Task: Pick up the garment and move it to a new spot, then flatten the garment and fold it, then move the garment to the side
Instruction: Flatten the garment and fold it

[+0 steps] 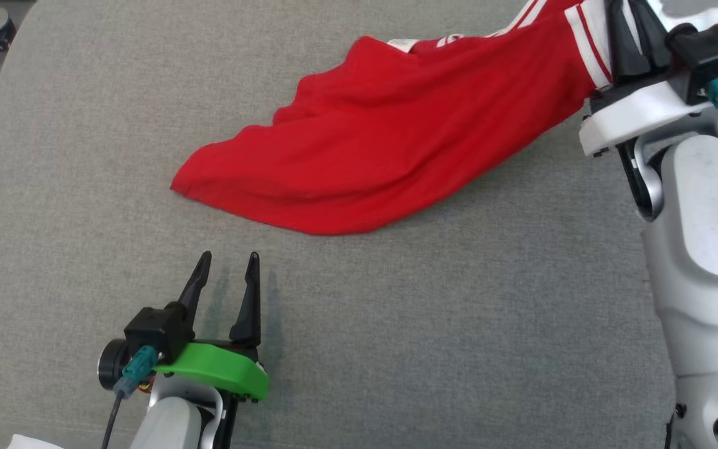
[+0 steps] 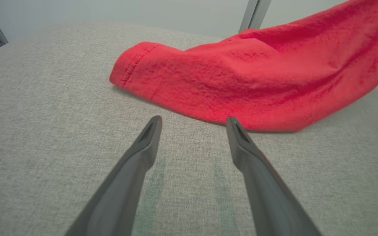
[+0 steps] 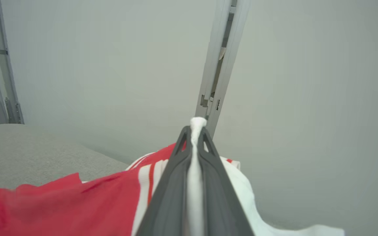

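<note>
At the upper right of the head view, the right gripper (image 1: 633,28) has its fingers (image 1: 622,43) closed on the white-striped sleeve end of the red garment (image 1: 396,143). In the right wrist view a thin ridge of white cloth is pinched between the two fingers (image 3: 172,183) and pokes out past the tips, with that end lifted off the surface. The rest of the garment slopes down to the left and lies bunched on the grey cloth-covered table (image 1: 490,324), its red hem corner toward the middle left. At lower left, the left gripper (image 1: 229,257) has its fingers spread wide, empty, low over the table. It points at the near hem, close but apart from it.
</note>
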Available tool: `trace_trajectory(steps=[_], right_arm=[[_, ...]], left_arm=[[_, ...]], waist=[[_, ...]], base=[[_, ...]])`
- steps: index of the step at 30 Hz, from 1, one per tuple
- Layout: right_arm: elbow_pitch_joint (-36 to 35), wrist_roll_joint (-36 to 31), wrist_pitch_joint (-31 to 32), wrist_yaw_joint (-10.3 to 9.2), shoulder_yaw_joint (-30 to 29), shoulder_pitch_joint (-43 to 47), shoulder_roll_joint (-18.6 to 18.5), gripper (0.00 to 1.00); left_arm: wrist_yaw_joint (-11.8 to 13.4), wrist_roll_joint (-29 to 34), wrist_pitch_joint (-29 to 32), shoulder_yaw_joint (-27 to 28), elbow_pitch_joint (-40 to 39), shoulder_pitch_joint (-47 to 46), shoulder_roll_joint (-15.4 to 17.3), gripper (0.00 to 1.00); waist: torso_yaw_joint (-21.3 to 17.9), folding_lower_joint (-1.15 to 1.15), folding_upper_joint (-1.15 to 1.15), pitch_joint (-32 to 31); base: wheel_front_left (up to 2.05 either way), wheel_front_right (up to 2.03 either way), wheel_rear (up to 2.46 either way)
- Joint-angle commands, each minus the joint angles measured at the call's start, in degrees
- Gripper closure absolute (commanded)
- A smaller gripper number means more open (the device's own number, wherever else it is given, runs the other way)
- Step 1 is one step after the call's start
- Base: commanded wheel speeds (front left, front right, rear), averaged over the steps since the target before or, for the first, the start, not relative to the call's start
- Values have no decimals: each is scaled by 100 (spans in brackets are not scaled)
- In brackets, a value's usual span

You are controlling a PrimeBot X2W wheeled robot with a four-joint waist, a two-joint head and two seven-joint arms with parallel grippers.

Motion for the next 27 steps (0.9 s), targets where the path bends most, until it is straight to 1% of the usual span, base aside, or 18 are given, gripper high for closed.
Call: trace_trajectory(steps=[1,3,5,6,7,8,10,11,12,13,15,16,22,27], right_arm=[[-325,108,-23,-9,92,330,-109,100],[-910,279,-24,-9,265,738,-234,100],[-1314,378,-24,-10,224,1326,-321,100],[-1411,418,-24,-10,204,1619,-322,96],[-1484,419,-24,-9,180,1969,-351,85],[-1503,459,-24,-9,125,2240,-341,65],[-1462,538,-25,-9,30,2853,-287,52],[-1441,561,-26,-9,37,3061,-260,49],[-1418,591,-26,-9,13,3300,-228,40],[-1386,606,-26,-9,14,3467,-210,36],[-1302,637,-26,-9,-13,3763,-155,20],[-1214,660,-26,-9,-56,3890,-116,0],[-763,851,-26,-9,-135,4051,45,0],[-649,928,-26,-9,-132,3617,-13,0]], left_arm=[[-4,37,-1,43,18,12,17,0],[-4,34,-1,78,5,81,14,0],[-4,51,0,119,0,169,17,0],[-4,57,-1,130,-1,195,16,0],[-4,74,-1,153,-7,221,17,0],[-4,91,-1,165,-5,246,17,0],[-4,138,0,183,8,310,16,0],[-4,153,-1,196,16,342,16,0],[-4,168,0,205,24,376,17,0],[-4,182,-1,219,25,392,17,0],[-4,198,-1,240,27,409,17,0],[-4,211,-1,241,29,414,17,0],[-4,190,-1,195,56,494,17,0],[-4,173,-1,162,30,526,17,0]], waist=[[-37,0,0,-71],[-95,0,0,-146],[-181,0,0,-238],[-223,0,0,-284],[-282,0,0,-334],[-328,0,0,-372],[-444,0,0,-454],[-489,0,0,-488],[-538,0,0,-517],[-576,0,0,-545],[-650,0,0,-606],[-679,0,0,-635],[-724,0,0,-778],[-684,0,0,-812]], base=[[0,0,0],[0,0,0],[0,0,0],[0,0,0],[0,0,0],[0,0,0],[0,0,0],[0,0,0],[0,0,0],[0,0,0],[0,0,0],[0,0,0],[0,0,0],[0,0,0]])
